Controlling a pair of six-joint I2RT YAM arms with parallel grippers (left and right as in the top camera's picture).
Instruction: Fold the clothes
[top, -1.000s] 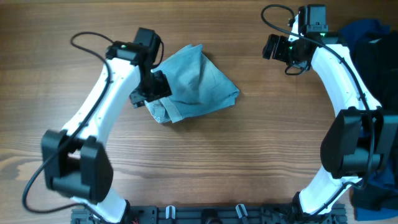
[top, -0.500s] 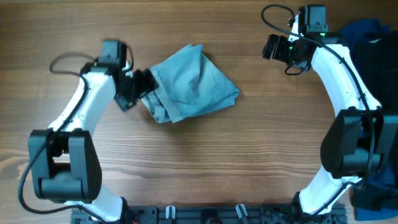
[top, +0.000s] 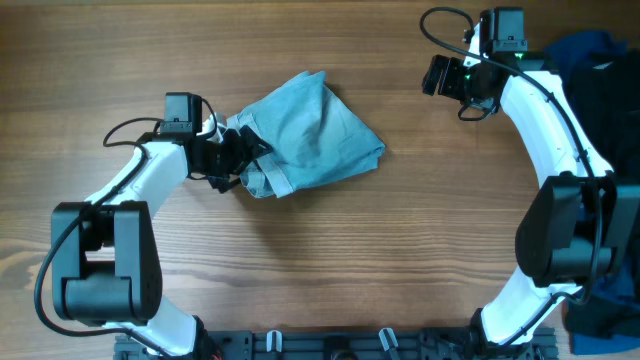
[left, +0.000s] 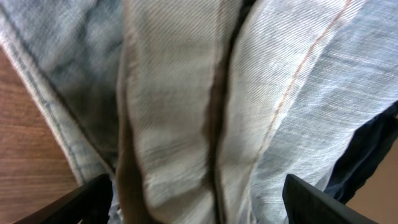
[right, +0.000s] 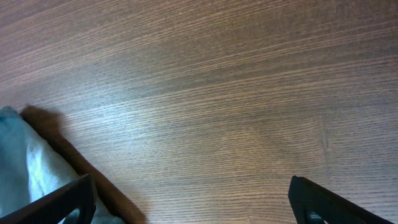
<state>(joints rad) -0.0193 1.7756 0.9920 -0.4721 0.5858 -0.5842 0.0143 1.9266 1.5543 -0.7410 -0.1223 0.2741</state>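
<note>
Table (top: 330, 260) front edge and middle bare, easy passing. Bunched jeans (top: 305, 135) block the left-centre, left gripper (top: 243, 158) pressed against their left side. Dark clothes (top: 600, 60) crowd the right edge behind the right arm (top: 545, 110).

No readable text, label, brand, number or sign showing anywhere: none on the jeans (top: 305, 130), none on the desk (top: 330, 260), none on either arm.

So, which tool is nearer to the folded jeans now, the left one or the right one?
The left. The left tool is at the left edge of the jeans, jaws open around the fabric. The right tool hovers over bare table, well off to their right.
</note>
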